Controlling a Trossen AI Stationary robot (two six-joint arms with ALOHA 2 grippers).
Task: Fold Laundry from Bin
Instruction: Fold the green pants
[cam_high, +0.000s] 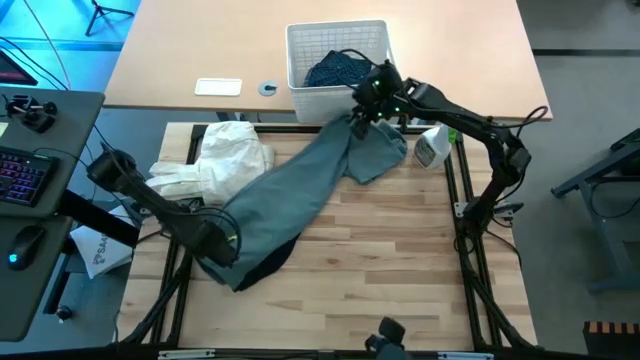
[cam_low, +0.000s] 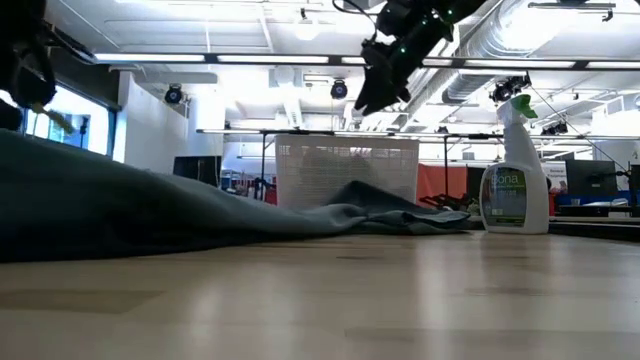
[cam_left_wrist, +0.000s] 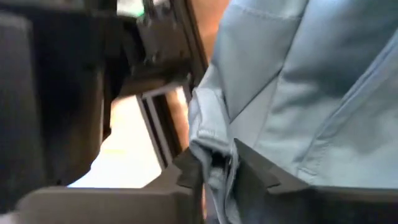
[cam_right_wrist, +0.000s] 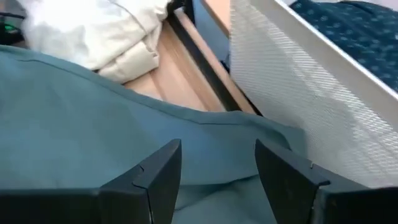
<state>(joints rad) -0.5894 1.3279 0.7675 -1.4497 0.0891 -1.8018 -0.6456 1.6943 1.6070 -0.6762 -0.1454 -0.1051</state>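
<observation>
Wood table, grey-green top stretched out, bin behind w/ navy trousers.
Spreading step imo: left gripper clamped on hem, right gripper apart above top. Next: flatten it.

A grey-green top is spread diagonally across the table, one end bunched just beside the white lattice bin. Navy dotted trousers are heaped inside the bin. A white cloth is crumpled alongside the top
</observation>
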